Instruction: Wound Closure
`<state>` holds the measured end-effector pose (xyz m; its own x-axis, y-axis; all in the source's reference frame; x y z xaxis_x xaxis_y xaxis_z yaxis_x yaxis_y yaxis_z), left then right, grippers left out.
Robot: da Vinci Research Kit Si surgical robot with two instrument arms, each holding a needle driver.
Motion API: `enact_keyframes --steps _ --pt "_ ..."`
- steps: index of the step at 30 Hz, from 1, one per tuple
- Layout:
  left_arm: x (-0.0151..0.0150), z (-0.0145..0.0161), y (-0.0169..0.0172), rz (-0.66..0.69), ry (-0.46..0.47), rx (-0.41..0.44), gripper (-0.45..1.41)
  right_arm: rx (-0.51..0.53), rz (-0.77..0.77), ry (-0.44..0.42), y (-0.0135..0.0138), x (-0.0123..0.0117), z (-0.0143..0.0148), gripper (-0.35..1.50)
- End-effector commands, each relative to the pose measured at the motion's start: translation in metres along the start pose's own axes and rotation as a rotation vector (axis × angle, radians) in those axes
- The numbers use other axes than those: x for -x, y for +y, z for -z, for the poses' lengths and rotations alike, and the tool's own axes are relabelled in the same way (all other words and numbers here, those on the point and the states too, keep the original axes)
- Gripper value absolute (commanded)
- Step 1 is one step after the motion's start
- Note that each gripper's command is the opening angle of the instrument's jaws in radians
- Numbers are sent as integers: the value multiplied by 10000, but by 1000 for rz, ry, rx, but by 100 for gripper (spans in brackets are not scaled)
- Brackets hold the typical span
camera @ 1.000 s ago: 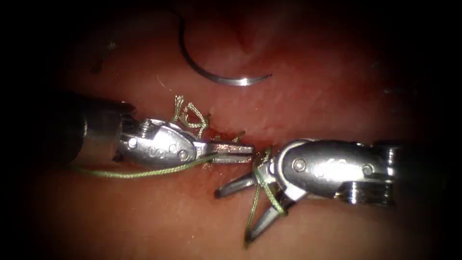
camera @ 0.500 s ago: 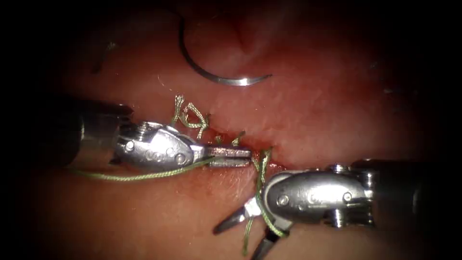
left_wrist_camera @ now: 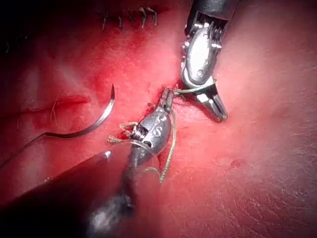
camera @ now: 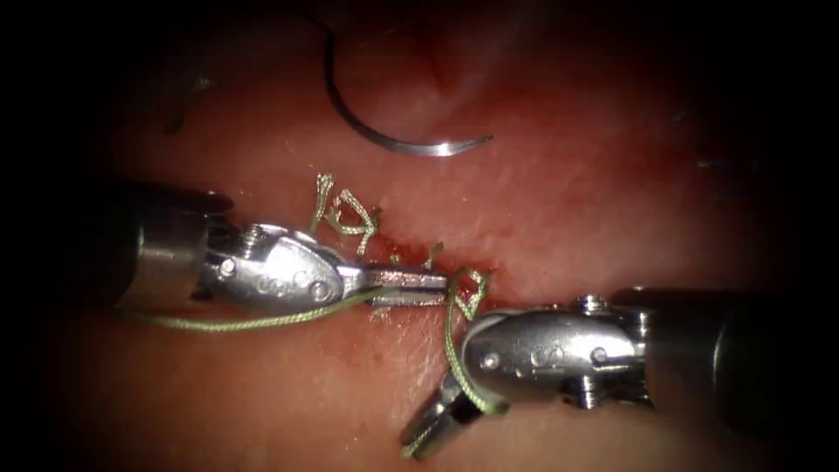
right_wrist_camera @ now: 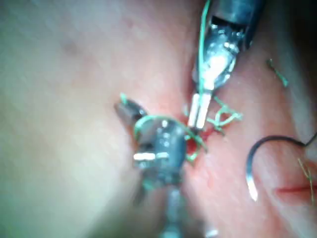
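Observation:
On the tissue (camera: 612, 201) the curved needle (camera: 402, 140) lies free beyond the tools, held by neither and not in the tissue; it is also in the left wrist view (left_wrist_camera: 99, 119). My left tool (camera: 444, 282) comes in from the left. Its jaws are shut on the green thread (camera: 262, 322) at the stitch, beside a small loop (camera: 469, 288). My right tool (camera: 418, 446) points down and left. The thread is wrapped round its wrist (camera: 459, 380), and its jaws are shut on the thread's end. In the left wrist view the two tool tips (left_wrist_camera: 167, 96) (left_wrist_camera: 222, 115) stand close together.
Tied stitch ends (camera: 345, 214) stick up just behind the left tool. Red fluid (camera: 411, 253) wets the tissue around the stitch. Older cut thread ends (left_wrist_camera: 129, 17) stand in a row farther along the tissue. Both shafts lie low over the surface.
My right tool has moved down and left with the thread looped round it, and its open jaws have closed on the thread's end. The left tool has drawn slightly left. The needle stayed put.

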<state>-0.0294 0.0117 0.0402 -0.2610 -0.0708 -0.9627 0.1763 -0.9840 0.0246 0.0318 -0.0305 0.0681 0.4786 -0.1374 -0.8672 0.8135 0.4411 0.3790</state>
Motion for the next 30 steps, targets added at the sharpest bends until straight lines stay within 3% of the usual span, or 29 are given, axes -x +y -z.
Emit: enact_keyframes --steps 1,6,16,22,30 --pt "5 -6 -1 0 1 -1 -45 -15 12 0 6 -1 -2 -35" --pt "5 -5 -1 0 0 -2 -45 -7 -7 0 8 -5 7 -35" --pt "4 12 6 9 -9 -11 -45 165 -35 44 9 -7 50 -35" --pt "-4 24 32 14 -11 -7 -45 301 -86 85 8 7 96 -35" --pt "-18 34 73 29 -13 0 -45 381 -162 117 8 23 123 -35"
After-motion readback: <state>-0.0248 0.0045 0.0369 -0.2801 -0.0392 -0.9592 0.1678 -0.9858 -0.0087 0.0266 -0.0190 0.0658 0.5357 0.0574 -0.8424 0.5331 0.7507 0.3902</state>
